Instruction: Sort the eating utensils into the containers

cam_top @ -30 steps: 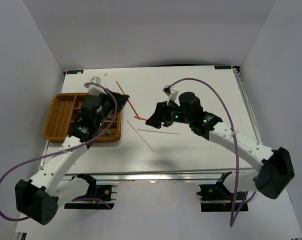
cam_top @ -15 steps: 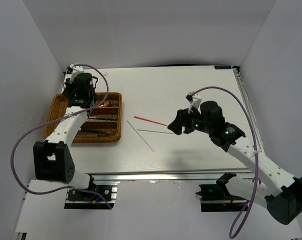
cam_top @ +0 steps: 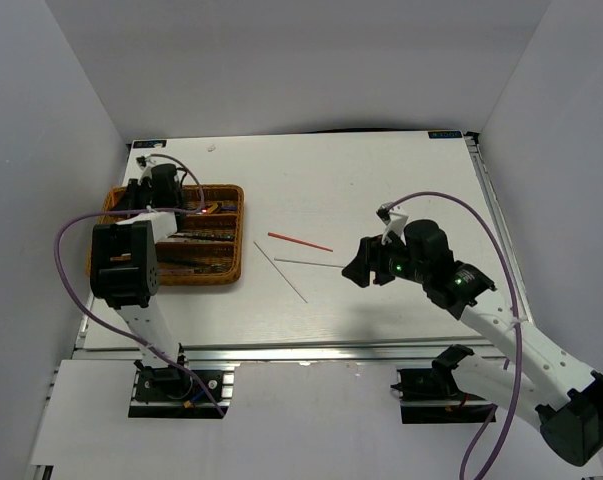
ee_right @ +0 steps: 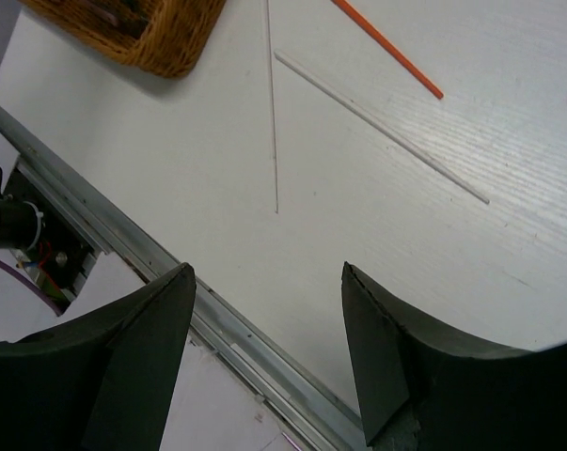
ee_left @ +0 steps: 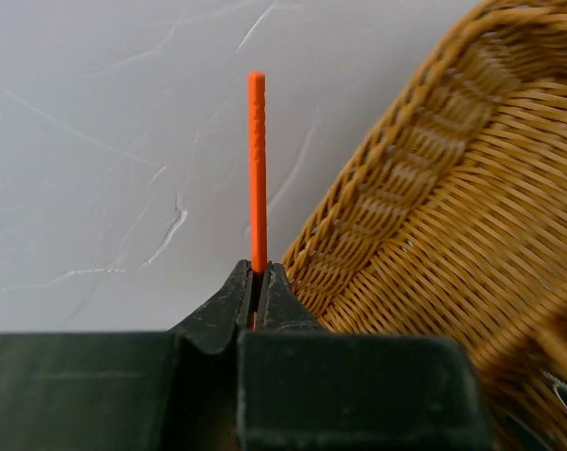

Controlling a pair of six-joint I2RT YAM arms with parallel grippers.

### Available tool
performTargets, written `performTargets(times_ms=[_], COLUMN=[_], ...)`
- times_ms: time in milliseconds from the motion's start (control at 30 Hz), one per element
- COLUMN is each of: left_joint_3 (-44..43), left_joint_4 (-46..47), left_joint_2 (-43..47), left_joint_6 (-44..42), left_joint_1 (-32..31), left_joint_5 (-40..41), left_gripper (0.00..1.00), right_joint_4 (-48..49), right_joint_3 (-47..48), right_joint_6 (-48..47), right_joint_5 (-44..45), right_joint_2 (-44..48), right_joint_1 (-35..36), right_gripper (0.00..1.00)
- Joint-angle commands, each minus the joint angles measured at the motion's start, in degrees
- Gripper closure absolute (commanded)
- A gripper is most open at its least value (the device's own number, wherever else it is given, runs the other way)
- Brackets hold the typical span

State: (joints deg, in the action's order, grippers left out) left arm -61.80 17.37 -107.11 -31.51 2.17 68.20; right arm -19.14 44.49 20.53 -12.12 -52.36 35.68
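Over at the left, the left pincer [ee_left: 258, 282] is clenched on an orange-red chopstick [ee_left: 256, 169]. It grips nearer the middle, with length sticking out on both sides. The wrist view shows the stick in front of the grey side wall, just beside the corner of the tray [ee_left: 424, 197] and not inside a slot. I can't tell which slot it's meant for, since the arm blocks most of the tray from above.

The right pincer [ee_right: 266, 282] is released, jaws wide with nothing between them, hanging above the tabletop. Below it lie a loose red chopstick [ee_right: 388, 47] and two silver chopsticks [ee_right: 382, 127] [ee_right: 271, 105]. All three are flat on the tabletop between the pincer and the tray, near each other but not touching.

Handling, my read:
- The sticks look light, stiff, thin and smooth. They'll likely roll or skid if nudged from the side.
- They lie flush on the tabletop, so the tips must come right down and straddle the shaft crosswise.
- Grab near the middle. An end grip lets the stick pivot in the jaws.
- The tray slots are far wider than a stick, so placement tolerance is generous. Lay each stick in lengthwise.
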Motion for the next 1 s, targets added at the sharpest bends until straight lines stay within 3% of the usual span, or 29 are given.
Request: performTargets(times_ms=[0, 400, 500, 633, 767, 867, 900, 933, 967], left_joint_3=[-0.6, 3.0, 3.0, 3.8, 2.7, -0.1, -2.6, -3.9, -5.1], left_joint_4=[4.5, 0.4, 0.2, 1.6, -2.2, -9.6, -16.6, -21.4, -25.7], left_joint_2=[2.6, 2.3, 2.8, 4.1, 7.4, 12.9, 14.5, 18.0, 19.6], left_joint_6=[1.5, 7.6, 9.1, 10.0, 14.1, 22.2, 29.2, 33.2, 36.7], left_joint_1=[1.7, 2.0, 2.0, 2.0, 1.8, 1.5, 1.6, 1.5, 1.6], left_joint_5=[0.9, -3.3, -1.9, -0.6, -3.2, -5.6, -8.8, -10.4, -11.7], left_gripper=[0.94, 0.65, 0.62, 0.41, 0.33, 0.27, 0.25, 0.06, 0.02], right_joint_4=[3.3, 6.0, 6.7, 6.3, 6.5, 7.2, 7.4, 6.4, 5.5], right_joint_3=[-3.9, -4.2, -4.4, -3.8, -3.1, -2.3, -1.2, -0.1, 1.3], right_joint_6=[1.7, 2.2, 2.2, 1.2, 0.6, -0.8, -1.1, -1.5, -2.2], right_joint_5=[0.4, 1.0, 0.3, 0.1, -0.2, -1.1, -0.8, 1.3, 3.2], right_joint_2=[2.8, 1.9, 1.0, -0.8, -3.4, -7.2, -10.4, -12.5, -14.5], right_joint_1=[-0.1, -0.1, -0.1, -0.1, -0.1, 0.1, 0.5, 2.0, 3.2], right_gripper=[0.31, 0.31, 0.31, 0.31, 0.31, 0.30, 0.30, 0.31, 0.30])
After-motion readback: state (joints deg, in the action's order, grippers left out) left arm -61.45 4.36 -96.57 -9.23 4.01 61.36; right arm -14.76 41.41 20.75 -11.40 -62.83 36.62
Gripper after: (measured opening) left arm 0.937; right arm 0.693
